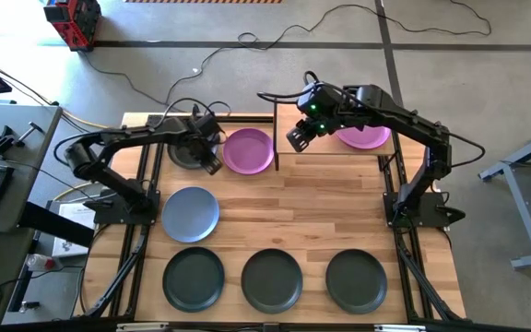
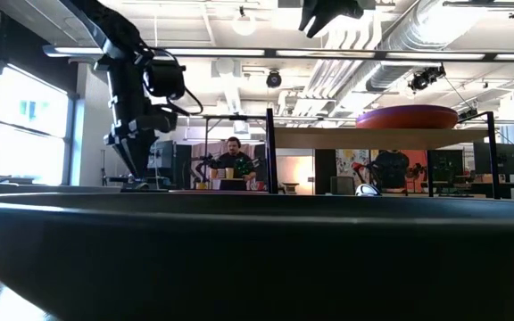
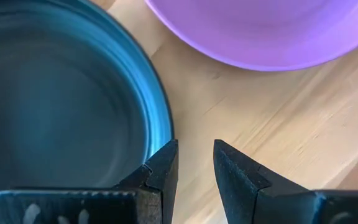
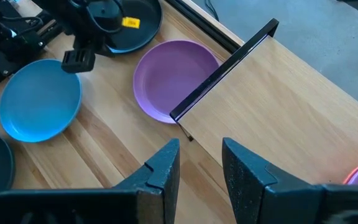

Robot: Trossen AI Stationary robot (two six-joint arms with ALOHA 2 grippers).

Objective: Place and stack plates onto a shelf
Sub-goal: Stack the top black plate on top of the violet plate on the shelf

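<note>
Partly hidden by left claw (image 1: pixel 212 159), spread, dark plate (image 1: pixel 184 153); right claw (image 1: pixel 299 138) spread above shelf (image 1: pixel 321 148), empty.

two dark jointed arms trailing black cables, a green light on the right arm (image 1: pixel 404 115).

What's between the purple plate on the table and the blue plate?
Only bare wood tabletop lies between the purple plate and the blue plate, seen in the high view.

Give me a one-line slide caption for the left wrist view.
Left hand, fingers apart and empty, beside the rim of a dark plate on the table, purple plate beyond.
</note>
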